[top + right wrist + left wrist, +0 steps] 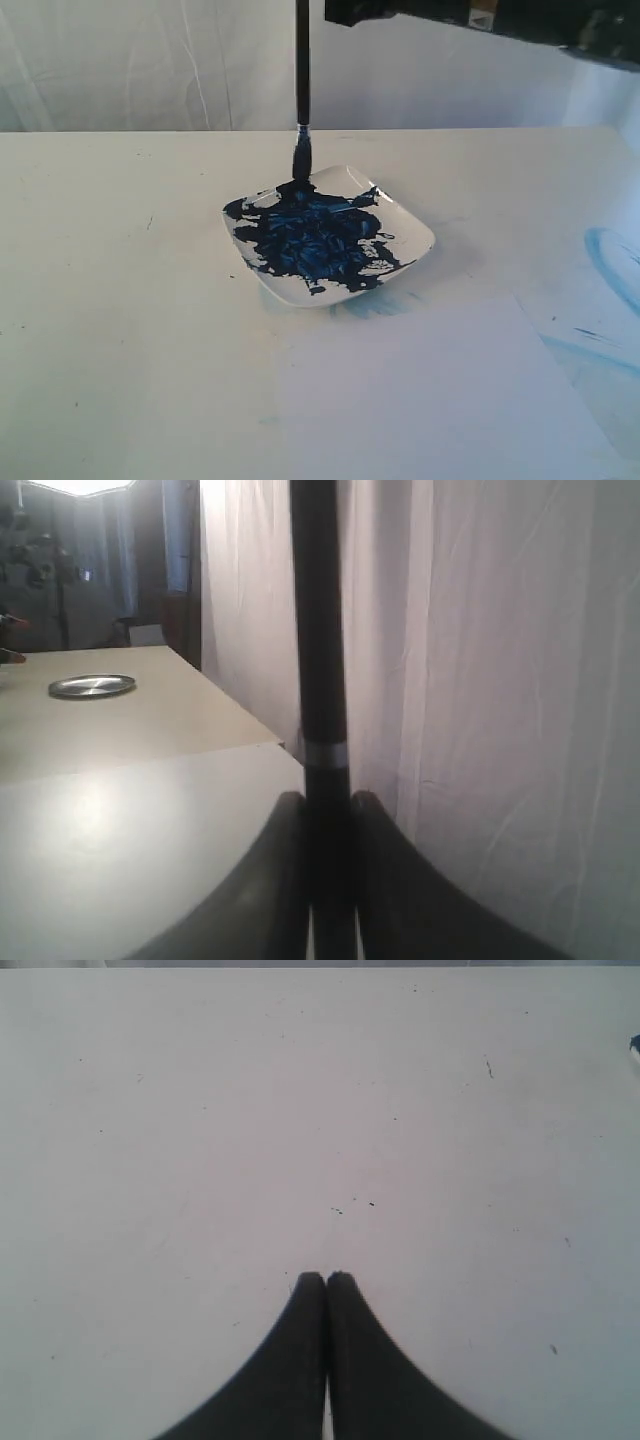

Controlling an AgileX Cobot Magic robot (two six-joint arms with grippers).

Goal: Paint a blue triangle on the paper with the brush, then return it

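Paper [420, 390] blank at near edge of surface [110, 300], no triangle yet. Brush [301, 90] upright, bristles dipping into far rim of paint dish [400, 235]. Right claw [330, 880] clamped on handle; left claw [326, 1280] closed, empty. Load bristles evenly, lift straight. Pale blue smears [610, 260] right; nothing blocks paper.

White curtain [150, 60] behind off-white table [110, 300]; dim room beyond, metal dish [92, 686] on table.
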